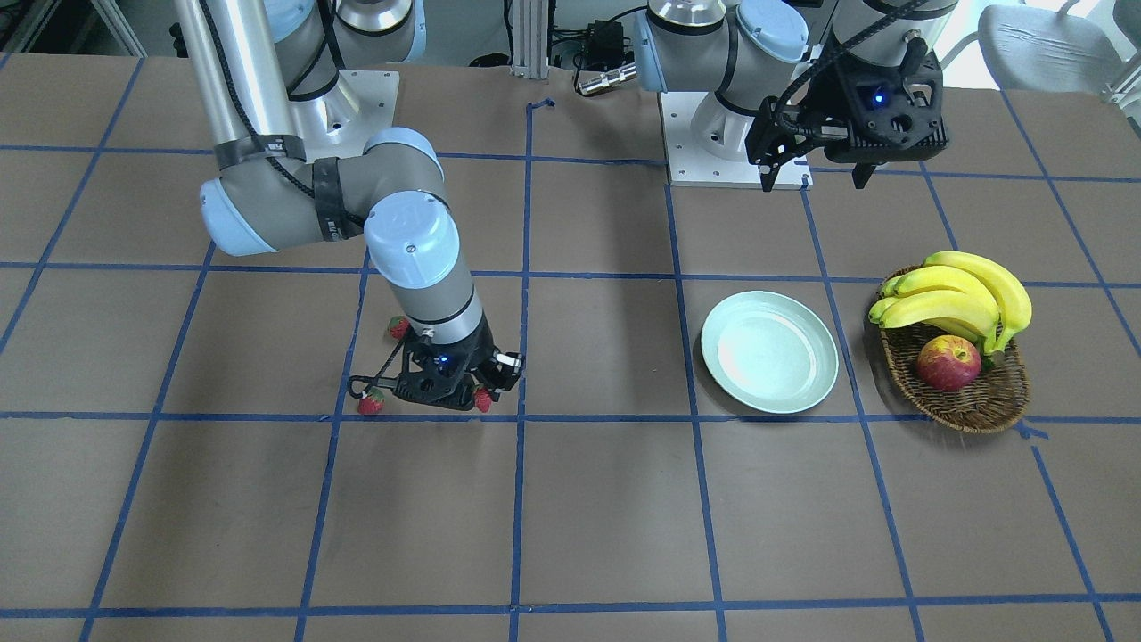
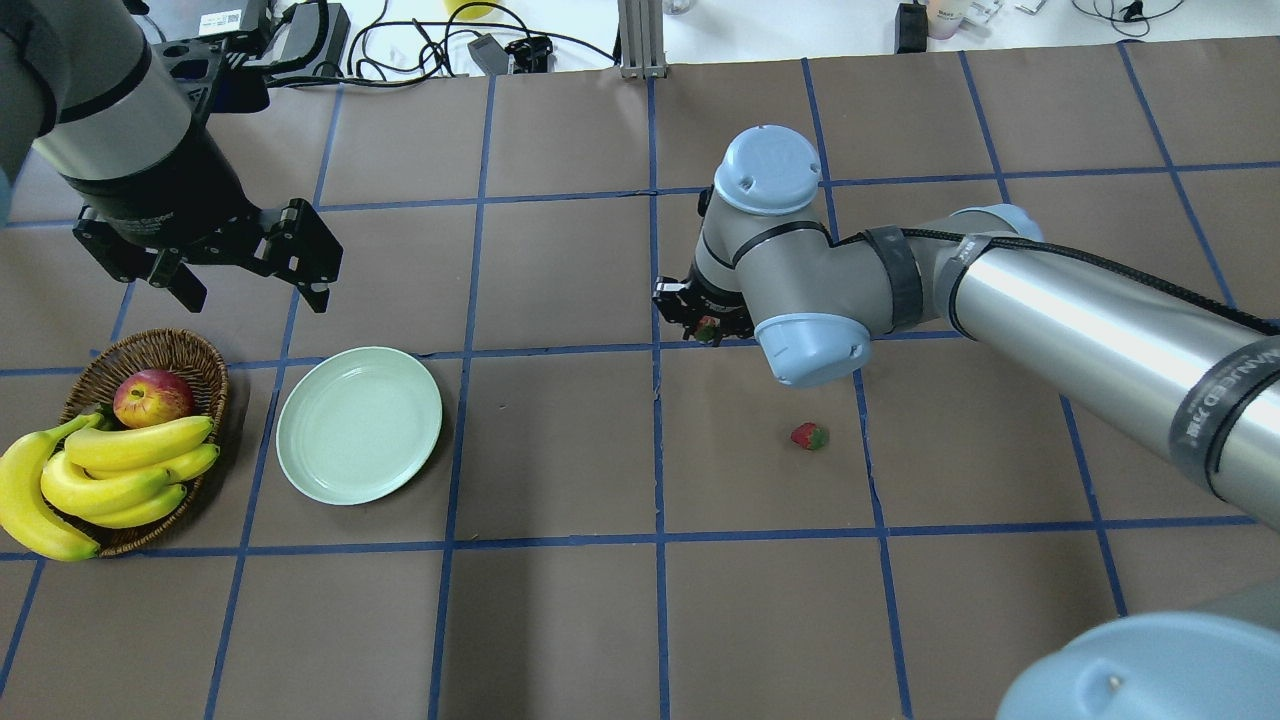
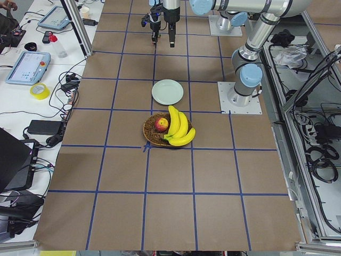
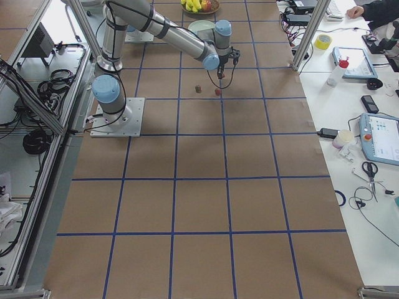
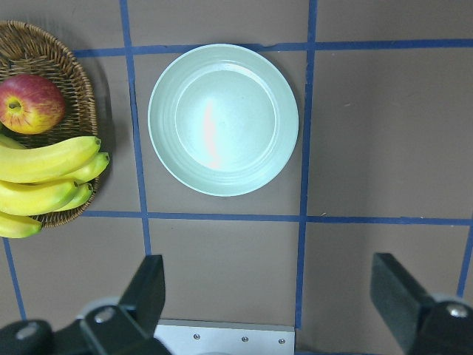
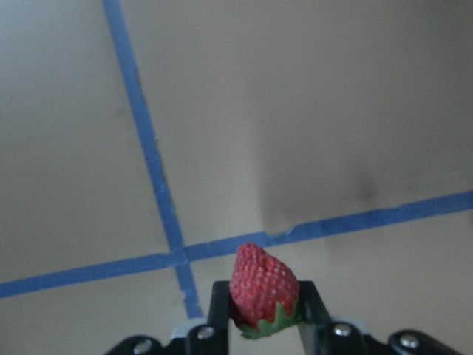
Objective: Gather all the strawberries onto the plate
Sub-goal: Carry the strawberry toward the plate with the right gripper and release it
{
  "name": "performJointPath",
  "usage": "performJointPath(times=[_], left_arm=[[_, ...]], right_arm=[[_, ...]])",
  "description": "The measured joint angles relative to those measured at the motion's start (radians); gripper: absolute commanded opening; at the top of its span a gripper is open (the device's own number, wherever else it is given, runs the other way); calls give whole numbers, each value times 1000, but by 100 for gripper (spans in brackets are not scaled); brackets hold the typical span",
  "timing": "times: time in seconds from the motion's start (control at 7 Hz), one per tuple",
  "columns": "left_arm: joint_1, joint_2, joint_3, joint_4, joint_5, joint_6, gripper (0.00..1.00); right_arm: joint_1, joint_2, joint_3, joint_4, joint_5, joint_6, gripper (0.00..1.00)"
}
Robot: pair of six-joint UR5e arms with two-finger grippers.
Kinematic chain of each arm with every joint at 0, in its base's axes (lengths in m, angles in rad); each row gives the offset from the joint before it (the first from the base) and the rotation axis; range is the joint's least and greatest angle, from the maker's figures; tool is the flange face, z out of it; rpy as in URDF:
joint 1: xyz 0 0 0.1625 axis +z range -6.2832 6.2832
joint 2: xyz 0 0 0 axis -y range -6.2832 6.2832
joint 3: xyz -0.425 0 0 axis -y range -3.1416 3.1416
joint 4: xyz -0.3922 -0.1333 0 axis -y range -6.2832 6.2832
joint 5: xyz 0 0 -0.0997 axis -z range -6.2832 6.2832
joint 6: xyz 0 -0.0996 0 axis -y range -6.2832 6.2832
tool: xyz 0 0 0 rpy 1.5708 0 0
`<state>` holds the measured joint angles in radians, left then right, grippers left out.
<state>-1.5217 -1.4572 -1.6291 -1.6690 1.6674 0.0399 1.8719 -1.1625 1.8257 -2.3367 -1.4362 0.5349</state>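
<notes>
My right pincer (image 6: 264, 299) is closed on one strawberry (image 6: 262, 285), pinched at its sides so it cannot slip, I think. A second strawberry (image 1: 398, 327) and a third strawberry (image 1: 370, 403) lie near it: three in all. The one plate (image 2: 358, 425), well apart, holds none; my left pincer (image 2: 255, 288) hangs open near it

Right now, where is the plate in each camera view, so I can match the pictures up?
Front-facing: plate right of centre.
Overhead: plate lower left.
Left side: plate upper middle.
Right side: plate near the top, small.
Left wrist: plate upper centre, large.
Right wrist: not in it.
Landmark: the fruit basket sits beside the plate wherever it shows.
</notes>
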Motion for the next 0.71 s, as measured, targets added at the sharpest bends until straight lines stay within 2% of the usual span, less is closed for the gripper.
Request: performJointPath(times=[0.43,0.57,0.71], left_arm=[[0,0,0,0,0,0,100],[0,0,0,0,0,0,100],[0,0,0,0,0,0,100]], right_arm=[[157,31,-2,-6,29,112,8],[194,56,-9,-10,30,139,44],[213,71,-15,-9,26,155,99]])
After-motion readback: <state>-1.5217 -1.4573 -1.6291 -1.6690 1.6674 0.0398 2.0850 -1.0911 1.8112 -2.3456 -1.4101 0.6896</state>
